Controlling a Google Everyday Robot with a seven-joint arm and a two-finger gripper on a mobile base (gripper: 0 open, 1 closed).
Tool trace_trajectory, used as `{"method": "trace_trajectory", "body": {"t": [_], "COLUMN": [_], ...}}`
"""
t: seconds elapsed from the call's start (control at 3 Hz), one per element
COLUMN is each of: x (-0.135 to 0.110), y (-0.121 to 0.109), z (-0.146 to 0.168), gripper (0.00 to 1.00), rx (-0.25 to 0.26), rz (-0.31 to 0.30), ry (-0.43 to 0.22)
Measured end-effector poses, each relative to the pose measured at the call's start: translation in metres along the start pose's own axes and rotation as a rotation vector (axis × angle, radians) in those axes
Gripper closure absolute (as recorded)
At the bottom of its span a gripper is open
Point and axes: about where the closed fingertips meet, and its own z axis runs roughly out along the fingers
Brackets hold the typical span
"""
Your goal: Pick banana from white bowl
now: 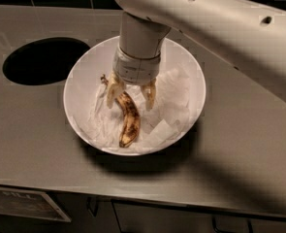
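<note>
The white bowl (78, 89) stands on the grey counter in the middle of the view. The banana (131, 124), yellow with heavy brown blotches, lies in it on crumpled white paper (175, 90), its thin dark stem pointing up-left. My gripper (132, 92) reaches down into the bowl from above. Its pale yellow fingers (114, 88) stand open on either side of the banana's upper end, with a gap left on the right side. The arm hides the far part of the bowl.
A dark oval hole (44, 60) is cut in the counter (31, 130) left of the bowl. The counter's front edge runs along the bottom, with cabinet fronts below. My arm crosses the upper right of the view.
</note>
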Motion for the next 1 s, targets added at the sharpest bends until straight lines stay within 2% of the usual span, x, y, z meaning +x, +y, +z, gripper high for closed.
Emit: {"method": "trace_trajectory", "body": {"t": [0.33,0.67,1.0], "x": [0.0007,0.0020,0.0021], "y": [0.0009,0.0026,0.0029], "z": [0.0033,0.0108,0.0117], "gripper": [0.41,0.48,0.48], "rx": [0.003,0.010,0.011], "rz": [-0.001,-0.007,-0.008], "ry": [-0.006,-0.020,-0.022]}}
